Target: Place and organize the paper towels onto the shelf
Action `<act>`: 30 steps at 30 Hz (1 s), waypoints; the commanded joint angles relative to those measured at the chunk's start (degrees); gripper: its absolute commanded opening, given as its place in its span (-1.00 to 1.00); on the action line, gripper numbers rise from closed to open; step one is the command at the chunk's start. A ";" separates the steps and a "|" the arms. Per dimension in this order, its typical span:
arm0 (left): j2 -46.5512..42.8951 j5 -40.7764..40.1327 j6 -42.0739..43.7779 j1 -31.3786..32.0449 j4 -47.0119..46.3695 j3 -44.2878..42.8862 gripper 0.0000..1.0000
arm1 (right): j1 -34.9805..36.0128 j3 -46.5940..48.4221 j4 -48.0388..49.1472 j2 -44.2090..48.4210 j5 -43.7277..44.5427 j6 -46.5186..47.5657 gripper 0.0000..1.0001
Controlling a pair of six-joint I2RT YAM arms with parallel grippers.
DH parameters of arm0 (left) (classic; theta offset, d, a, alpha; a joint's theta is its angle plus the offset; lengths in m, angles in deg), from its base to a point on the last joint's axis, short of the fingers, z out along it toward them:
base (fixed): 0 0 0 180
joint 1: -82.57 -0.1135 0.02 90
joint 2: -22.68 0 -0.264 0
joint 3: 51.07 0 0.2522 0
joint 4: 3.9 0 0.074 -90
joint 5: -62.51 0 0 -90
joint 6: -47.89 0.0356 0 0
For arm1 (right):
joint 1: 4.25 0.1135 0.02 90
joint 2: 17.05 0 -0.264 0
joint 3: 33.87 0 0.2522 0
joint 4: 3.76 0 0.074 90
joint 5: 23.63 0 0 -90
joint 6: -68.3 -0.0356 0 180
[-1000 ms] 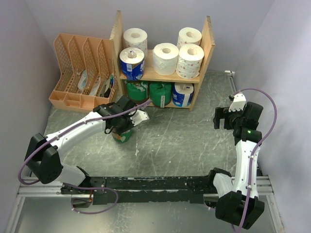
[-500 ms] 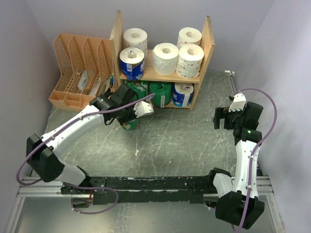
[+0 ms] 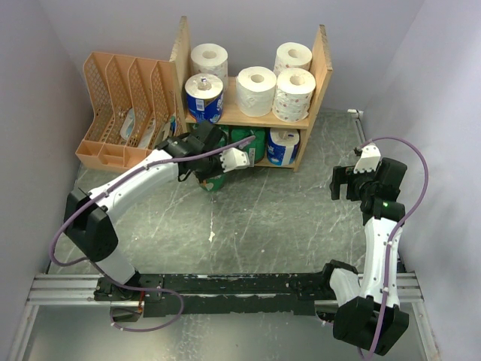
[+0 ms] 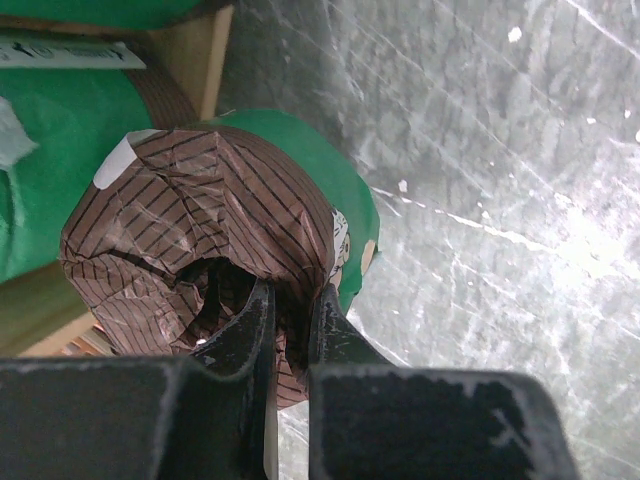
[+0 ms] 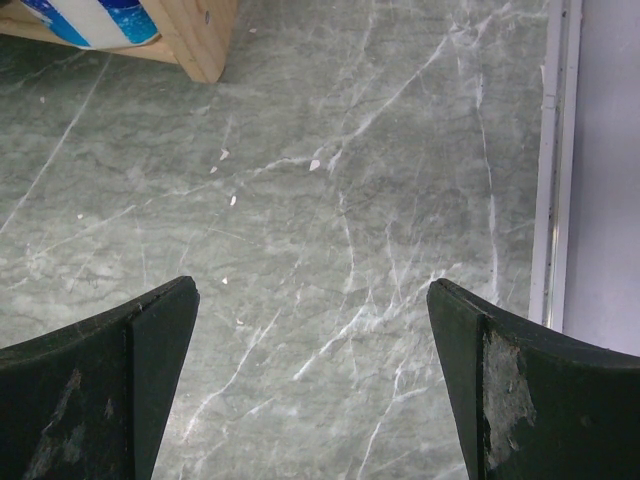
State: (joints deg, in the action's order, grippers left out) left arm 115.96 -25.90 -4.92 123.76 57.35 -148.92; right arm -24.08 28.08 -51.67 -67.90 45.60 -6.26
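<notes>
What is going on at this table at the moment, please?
The left claw is shut on a brown-and-green wrapped roll, pinching its brown end, close to the lower tier of the shelf. That tier already holds green rolls and a blue-and-white roll, and five rolls stand on the top tier. The right claw is open above the table, holding nothing.
</notes>
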 commanded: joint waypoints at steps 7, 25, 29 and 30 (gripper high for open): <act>3.19 -1.07 1.91 -0.10 -7.29 -2.57 -0.87 | -0.73 -0.29 0.40 0.92 0.30 0.20 1.00; 10.41 -0.61 4.33 -5.91 -8.02 -9.60 -0.86 | -1.08 -0.38 0.40 0.74 0.19 0.31 1.00; 10.94 -0.57 4.74 -7.52 -8.47 -10.53 -0.86 | -1.18 -0.39 0.48 0.86 0.29 0.29 1.00; 11.04 -0.90 5.00 -7.75 -8.77 -10.56 -0.86 | -1.11 -0.42 0.41 0.77 0.25 0.29 1.00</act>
State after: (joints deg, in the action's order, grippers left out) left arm 124.44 -21.62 -4.33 119.65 57.81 -157.47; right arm -24.45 28.08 -51.67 -67.61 45.79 -6.26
